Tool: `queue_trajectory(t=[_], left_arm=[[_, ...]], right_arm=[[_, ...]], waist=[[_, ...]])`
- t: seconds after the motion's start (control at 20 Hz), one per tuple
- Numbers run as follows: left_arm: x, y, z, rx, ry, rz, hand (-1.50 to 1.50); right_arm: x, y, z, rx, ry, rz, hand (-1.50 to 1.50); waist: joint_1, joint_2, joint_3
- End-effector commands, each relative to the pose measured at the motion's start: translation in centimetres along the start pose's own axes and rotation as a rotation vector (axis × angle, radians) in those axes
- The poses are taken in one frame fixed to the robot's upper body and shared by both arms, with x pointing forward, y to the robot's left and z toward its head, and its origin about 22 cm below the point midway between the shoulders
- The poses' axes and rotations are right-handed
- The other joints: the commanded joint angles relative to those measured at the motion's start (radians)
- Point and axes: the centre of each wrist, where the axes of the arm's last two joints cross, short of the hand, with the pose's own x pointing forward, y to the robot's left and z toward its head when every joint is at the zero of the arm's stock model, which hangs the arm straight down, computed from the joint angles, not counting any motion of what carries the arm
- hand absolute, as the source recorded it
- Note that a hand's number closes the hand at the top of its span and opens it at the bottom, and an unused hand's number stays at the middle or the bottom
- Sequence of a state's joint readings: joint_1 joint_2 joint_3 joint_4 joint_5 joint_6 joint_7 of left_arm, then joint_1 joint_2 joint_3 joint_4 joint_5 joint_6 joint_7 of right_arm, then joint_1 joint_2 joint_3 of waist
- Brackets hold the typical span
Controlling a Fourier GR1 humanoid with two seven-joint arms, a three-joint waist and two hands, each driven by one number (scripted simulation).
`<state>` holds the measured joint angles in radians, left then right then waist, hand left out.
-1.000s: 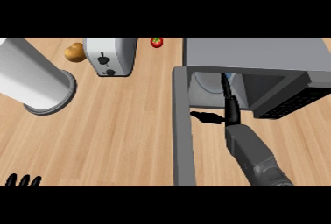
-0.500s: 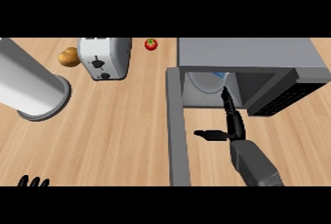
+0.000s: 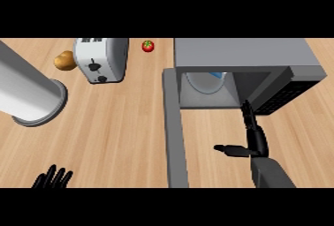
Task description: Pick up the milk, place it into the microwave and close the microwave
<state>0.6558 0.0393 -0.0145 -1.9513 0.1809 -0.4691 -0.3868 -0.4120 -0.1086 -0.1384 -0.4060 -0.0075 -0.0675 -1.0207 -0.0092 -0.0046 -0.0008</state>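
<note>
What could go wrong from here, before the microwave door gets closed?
1. The right hand is open just outside the microwave opening; swinging the door now might catch it.
2. The door stands wide open along the counter, so the push likely needs a long sweep.
3. The milk barely shows inside; if it sits near the front, the door might hit it.

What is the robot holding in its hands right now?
Nothing. The right hand is open in front of the microwave, fingers straight, thumb out. The left hand rests open at the lower left edge.
</note>
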Motion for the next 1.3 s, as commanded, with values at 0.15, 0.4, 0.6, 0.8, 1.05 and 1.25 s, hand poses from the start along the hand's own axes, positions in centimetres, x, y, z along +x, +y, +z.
queue_trajectory(t=[0.15, 0.4, 0.6, 0.8, 1.05, 1.25], left_arm=[[-0.9, -2.5, -2.3, -0.19, 0.086, -0.011, -1.5], [-3.6, -3.8, -4.3, -0.29, 0.117, -0.1, 1.5], [-4.2, -5.3, -5.6, -0.353, 0.098, -0.098, 1.5], [-5.3, -7.8, -9.5, -0.327, 0.095, -0.141, 1.5], [-6.8, -8.0, -13.5, -0.276, 0.083, -0.212, 1.5], [-7.2, -9.4, -15.0, -0.468, 0.151, -0.281, 1.5]], right_arm=[[0.4, -5.4, 3.8, -0.042, -0.046, 0.025, 1.5], [1.2, -9.3, 6.8, -0.088, 0.01, -0.011, -1.5], [2.2, -12.0, 7.9, -0.157, -0.006, -0.031, -1.5], [4.2, -14.0, 8.7, -0.153, -0.02, -0.028, -1.5], [3.4, -16.3, 9.5, -0.2, -0.023, -0.023, -1.5], [3.6, -17.4, 9.6, -0.183, -0.023, -0.052, -1.5]], waist=[[-0.011, -0.001, 0.0], [-0.007, 0.001, 0.0], [0.004, 0.003, 0.0], [-0.003, 0.003, 0.0], [0.006, 0.005, 0.001], [0.0, 0.007, 0.002]])
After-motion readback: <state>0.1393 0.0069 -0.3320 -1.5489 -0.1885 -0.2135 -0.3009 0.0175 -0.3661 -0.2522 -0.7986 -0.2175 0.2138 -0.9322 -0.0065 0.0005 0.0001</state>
